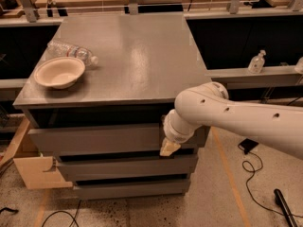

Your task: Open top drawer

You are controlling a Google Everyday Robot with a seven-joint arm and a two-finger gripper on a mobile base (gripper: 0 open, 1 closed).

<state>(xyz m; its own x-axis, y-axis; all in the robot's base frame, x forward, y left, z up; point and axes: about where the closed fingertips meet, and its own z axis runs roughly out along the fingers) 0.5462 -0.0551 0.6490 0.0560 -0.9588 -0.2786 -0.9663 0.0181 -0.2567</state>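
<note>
The top drawer (94,139) is the wide, plain grey front just under the cabinet's top. It stands out a little further than the two narrower drawer fronts (123,166) below it, with a dark gap above it. My gripper (168,148), beige-tipped on the white arm (236,119), sits at the lower edge of the top drawer's front, near its right end, pointing down. Its fingers are visible below the wrist.
On the grey cabinet top (137,56) a beige bowl (59,72) and a lying plastic bottle (71,52) sit at the left. A cardboard box (35,171) stands on the floor to the left. Cables (255,174) lie on the floor to the right. A bench with a small bottle (257,61) is behind right.
</note>
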